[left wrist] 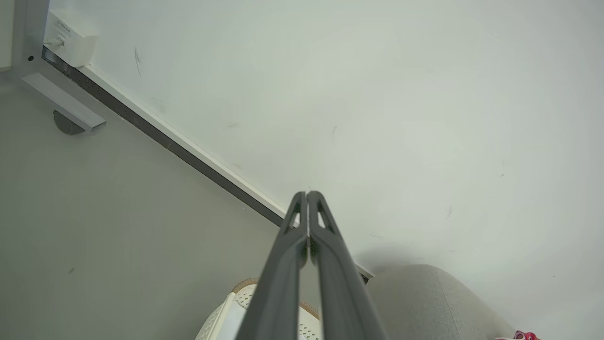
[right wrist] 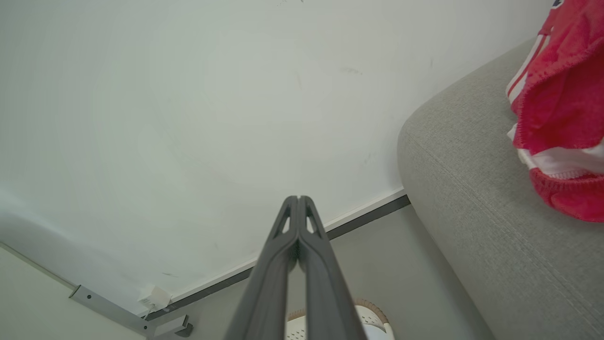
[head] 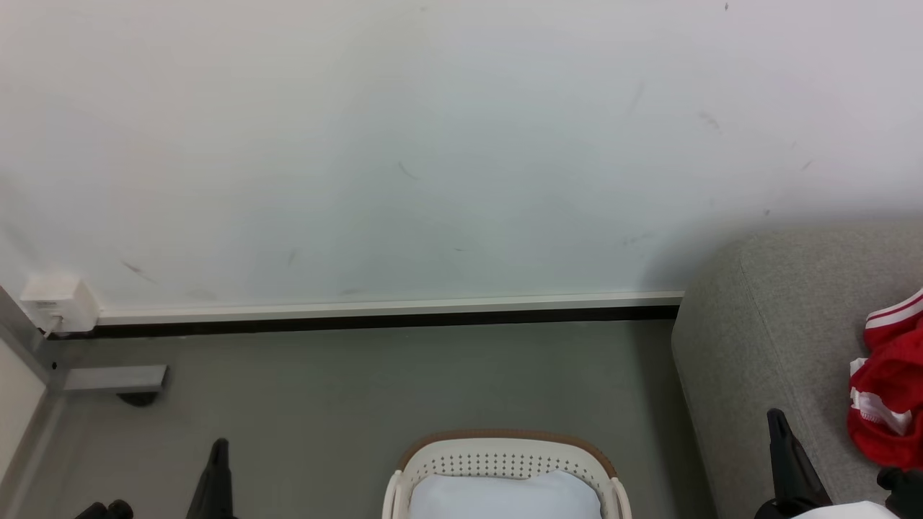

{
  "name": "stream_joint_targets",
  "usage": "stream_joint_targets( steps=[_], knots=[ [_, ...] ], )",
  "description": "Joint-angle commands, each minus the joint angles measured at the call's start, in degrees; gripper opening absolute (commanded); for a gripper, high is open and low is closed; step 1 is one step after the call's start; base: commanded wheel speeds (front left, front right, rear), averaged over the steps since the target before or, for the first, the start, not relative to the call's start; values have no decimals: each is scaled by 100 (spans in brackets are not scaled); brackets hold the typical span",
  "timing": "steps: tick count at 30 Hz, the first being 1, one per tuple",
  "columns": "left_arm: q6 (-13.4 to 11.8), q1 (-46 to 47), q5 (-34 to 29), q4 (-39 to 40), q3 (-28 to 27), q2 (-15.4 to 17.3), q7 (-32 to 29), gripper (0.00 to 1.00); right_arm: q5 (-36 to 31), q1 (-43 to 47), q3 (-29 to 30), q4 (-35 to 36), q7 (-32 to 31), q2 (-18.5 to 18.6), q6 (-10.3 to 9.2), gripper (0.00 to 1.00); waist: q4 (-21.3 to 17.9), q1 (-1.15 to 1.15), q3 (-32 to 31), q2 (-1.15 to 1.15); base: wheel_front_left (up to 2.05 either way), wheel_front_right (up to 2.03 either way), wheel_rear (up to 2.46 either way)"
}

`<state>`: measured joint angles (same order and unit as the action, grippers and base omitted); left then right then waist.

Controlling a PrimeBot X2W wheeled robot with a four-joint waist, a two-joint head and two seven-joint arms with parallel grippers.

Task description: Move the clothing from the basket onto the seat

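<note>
The red clothing (head: 890, 382) with white stripes lies bunched on the grey seat (head: 764, 346) at the right; the right wrist view has the clothing (right wrist: 561, 108) on the seat (right wrist: 476, 208) too. The cream basket (head: 505, 461) with a brown rim stands on the floor at the bottom centre, with a flat white cloth (head: 505, 497) inside it. My left gripper (head: 218, 447) points up at the lower left, shut and empty, its tips together (left wrist: 307, 193). My right gripper (head: 776, 418) rises in front of the seat's side, also shut with nothing held (right wrist: 298, 198).
A white wall (head: 433, 144) with a baseboard stands straight ahead. A white wall box (head: 58, 303) and a grey metal bracket (head: 115, 378) sit in the left corner. Grey floor (head: 360, 389) lies between wall, basket and seat.
</note>
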<state>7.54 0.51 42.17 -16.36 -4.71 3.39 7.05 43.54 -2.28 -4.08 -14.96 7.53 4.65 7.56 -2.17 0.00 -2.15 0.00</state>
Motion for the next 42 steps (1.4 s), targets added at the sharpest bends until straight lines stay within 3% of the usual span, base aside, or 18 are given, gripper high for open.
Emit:
stream_joint_targets(
  steps=[1, 42],
  knots=[
    [-3, 159, 283, 90, -23, 25, -62, 0, 252, -185, 67, 77, -52, 2, -4, 0, 4, 0, 4, 0, 0, 0, 0],
    [-5, 411, 2830, 172, -123, -9, -769, 0, 2783, -314, 563, 99, -747, -50, -8, 0, 97, 0, 102, 0, 0, 0, 0]
  ],
)
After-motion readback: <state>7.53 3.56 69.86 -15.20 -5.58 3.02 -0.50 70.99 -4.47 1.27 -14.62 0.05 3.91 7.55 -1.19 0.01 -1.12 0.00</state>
